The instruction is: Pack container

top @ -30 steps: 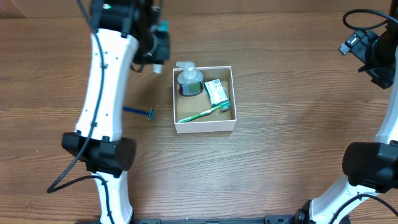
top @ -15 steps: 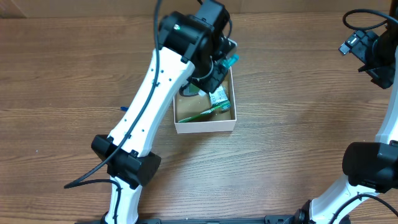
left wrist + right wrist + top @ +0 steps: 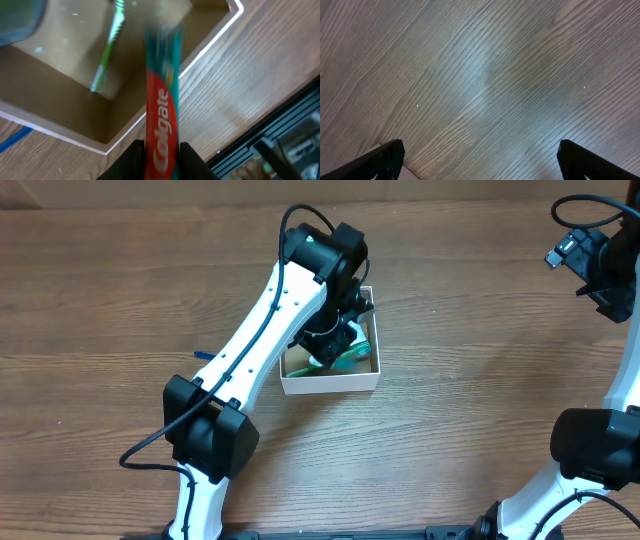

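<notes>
Swung in over the container [image 3: 330, 385], the left gripper [image 3: 162, 160] is clamped on a toothpaste tube [image 3: 162, 115]. Dropped now, the tube could straddle the rim and tip out.

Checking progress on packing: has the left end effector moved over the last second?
Yes. The left end effector swung right from beside the container to above it, holding the toothpaste.

The container [image 3: 330, 384], a small square box with thin white walls and a brown cardboard floor, is sitting upright and open-topped near the middle of the wooden tabletop [image 3: 470, 430]. Its far half is lying hidden from overhead.
</notes>
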Available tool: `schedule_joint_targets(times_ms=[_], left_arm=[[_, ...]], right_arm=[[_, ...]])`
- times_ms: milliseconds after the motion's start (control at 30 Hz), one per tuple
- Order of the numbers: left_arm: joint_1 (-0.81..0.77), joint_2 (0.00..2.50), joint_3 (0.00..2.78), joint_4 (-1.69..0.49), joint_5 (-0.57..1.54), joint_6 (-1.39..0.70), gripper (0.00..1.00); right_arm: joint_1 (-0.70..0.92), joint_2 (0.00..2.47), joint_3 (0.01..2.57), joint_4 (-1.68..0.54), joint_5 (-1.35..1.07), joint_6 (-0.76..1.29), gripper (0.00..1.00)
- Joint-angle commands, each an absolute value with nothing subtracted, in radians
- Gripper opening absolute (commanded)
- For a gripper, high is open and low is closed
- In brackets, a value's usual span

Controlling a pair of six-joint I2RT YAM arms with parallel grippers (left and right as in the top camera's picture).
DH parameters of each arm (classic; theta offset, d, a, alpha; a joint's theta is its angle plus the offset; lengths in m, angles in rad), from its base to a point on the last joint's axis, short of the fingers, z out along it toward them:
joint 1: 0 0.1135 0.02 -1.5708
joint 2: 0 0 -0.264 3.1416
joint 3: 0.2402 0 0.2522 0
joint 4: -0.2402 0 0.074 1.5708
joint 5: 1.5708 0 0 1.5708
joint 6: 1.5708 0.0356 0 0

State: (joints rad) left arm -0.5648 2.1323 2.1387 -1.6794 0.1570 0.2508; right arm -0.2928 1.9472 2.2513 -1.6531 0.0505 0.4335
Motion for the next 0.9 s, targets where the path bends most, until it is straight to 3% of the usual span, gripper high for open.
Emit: schedule_joint_targets(times_ms=[0, 700, 800, 867], left_arm=[[-0.543, 2.128, 2.096, -1.646, 0.185, 0.352, 0.26], [-0.497, 2.128, 2.048, -1.572, 0.372, 0.471, 0.26], [-0.497, 2.128, 2.049, -1.568, 0.386, 0.467, 0.30], [-0.493, 2.128, 2.060, -1.573, 0.376, 0.436, 0.39]], right_arm=[[-0.288, 1.937, 2.259, -1.651, 0.047, 0.439, 1.00], [-0.288, 1.937, 2.258, -1.651, 0.047, 0.439, 1.00], [-0.288, 1.937, 2.258, -1.651, 0.047, 0.439, 1.00], [-0.288, 1.937, 2.258, -1.651, 0.047, 0.439, 1.00]])
